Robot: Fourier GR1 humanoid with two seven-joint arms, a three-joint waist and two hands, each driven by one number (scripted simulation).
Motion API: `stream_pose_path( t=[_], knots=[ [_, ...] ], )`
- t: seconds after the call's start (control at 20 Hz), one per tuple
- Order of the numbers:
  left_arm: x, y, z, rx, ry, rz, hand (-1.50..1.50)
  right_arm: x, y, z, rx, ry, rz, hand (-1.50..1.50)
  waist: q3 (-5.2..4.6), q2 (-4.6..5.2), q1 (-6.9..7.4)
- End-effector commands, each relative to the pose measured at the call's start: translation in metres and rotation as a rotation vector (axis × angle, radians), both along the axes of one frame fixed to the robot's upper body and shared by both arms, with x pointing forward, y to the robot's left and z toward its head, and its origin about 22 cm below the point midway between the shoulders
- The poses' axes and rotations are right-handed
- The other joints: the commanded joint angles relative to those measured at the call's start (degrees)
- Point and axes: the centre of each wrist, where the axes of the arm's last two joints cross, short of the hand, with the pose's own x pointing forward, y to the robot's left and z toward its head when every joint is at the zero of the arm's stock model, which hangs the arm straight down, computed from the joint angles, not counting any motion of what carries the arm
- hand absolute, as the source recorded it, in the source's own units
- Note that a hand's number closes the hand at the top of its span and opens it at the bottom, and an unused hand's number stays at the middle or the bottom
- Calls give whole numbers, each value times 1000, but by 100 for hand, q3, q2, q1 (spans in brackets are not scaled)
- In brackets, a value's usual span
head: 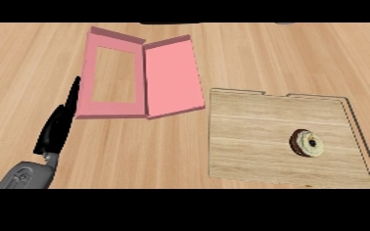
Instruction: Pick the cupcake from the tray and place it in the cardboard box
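Observation:
A small round cupcake [308, 143] with a dark rim and cream top lies on a flat wooden tray [253, 137] at the right of the head view. A pink cardboard box [137, 76] lies opened flat at upper left, with a window cut in its left panel. My left hand [56, 125] shows at the lower left, fingers straight and pointing up toward the box's left edge, holding nothing. It is far from the cupcake. My right hand does not show.
The light wooden counter [289, 54] spreads around both things. The tray has a low raised lip along its back and right sides.

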Motion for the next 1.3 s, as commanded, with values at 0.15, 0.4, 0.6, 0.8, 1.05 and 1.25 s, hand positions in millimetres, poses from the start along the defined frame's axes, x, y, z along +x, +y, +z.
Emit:
stream_pose_path(
  t=[0.15,0.4,0.6,0.8,1.05,1.25],
  knots=[
    [-5,-15,8,-9,13,-54,0,-18,49,32,-93,148,-90,-150,-13,27,224],
    [4,-19,-11,-9,1,-56,0,10,60,48,-115,215,-201,-150,-16,56,238],
    [-1,-21,-17,3,5,-62,0,11,72,64,-140,311,-220,-150,-14,42,222],
    [19,-22,8,3,10,-58,0,55,86,53,-117,354,-208,-150,-7,37,248],
    [1,-11,-14,11,4,-53,0,65,93,57,-83,426,-174,-150,-6,17,215],
    [7,-9,-13,2,-2,-57,0,82,91,39,-86,410,-158,-150,-4,11,195]
  ],
)
